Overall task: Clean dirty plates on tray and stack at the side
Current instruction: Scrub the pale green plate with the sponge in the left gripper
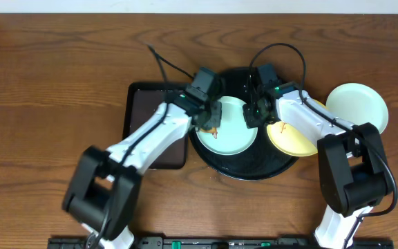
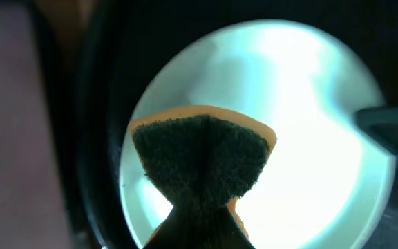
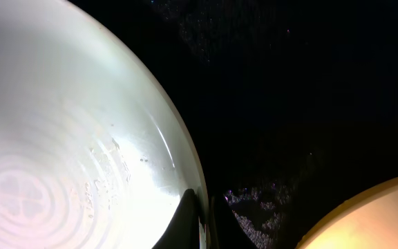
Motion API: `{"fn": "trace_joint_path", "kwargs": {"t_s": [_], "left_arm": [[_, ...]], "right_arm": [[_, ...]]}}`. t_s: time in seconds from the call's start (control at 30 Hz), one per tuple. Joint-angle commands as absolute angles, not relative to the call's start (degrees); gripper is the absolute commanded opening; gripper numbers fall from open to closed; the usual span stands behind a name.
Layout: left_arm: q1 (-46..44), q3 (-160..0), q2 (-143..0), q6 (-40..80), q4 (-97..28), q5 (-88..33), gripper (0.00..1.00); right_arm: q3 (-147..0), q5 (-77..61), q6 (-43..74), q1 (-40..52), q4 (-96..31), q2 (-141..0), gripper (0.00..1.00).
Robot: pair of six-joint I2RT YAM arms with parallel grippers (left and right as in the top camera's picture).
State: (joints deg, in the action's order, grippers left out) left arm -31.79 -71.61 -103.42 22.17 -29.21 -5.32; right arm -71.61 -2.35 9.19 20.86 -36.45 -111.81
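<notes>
A pale mint-blue plate point(image 1: 235, 135) lies on the round black tray point(image 1: 251, 168). My left gripper point(image 1: 211, 123) is shut on an orange sponge with a dark scrub face point(image 2: 202, 155), which it holds above the plate's left part point(image 2: 309, 138). My right gripper point(image 1: 253, 114) is shut on the same plate's right rim; in the right wrist view its fingers point(image 3: 202, 218) pinch the rim of the plate point(image 3: 68, 138). A pale yellow plate point(image 1: 292, 138) lies over the tray's right rim and also shows in the right wrist view point(image 3: 378, 214). Another pale plate point(image 1: 358, 104) sits on the table at the right.
A rectangular dark-brown tray point(image 1: 150, 114) lies left of the black tray, under my left arm. The black tray's floor point(image 3: 289, 83) shows wet specks between the plates. Wooden table surrounds everything.
</notes>
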Motion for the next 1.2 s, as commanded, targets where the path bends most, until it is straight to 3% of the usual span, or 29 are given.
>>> {"fn": "trace_joint_path", "kwargs": {"t_s": [0.0,0.9,1.17], "left_arm": [[-31.81,-71.02,-105.62,24.34,-28.03,-3.2,0.07],[-37.3,-70.46,-117.6,25.87,-26.89,-2.24,0.08],[-38.28,-70.46,-117.99,27.16,-26.15,-12.95,0.08]], "right_arm": [[-71.4,-1.54,9.15,21.21,-36.62,-112.2,0.01],[-71.4,-1.52,9.13,21.21,-36.67,-112.2,0.01],[-71.4,-1.52,9.13,21.21,-36.82,-112.2,0.01]]}}
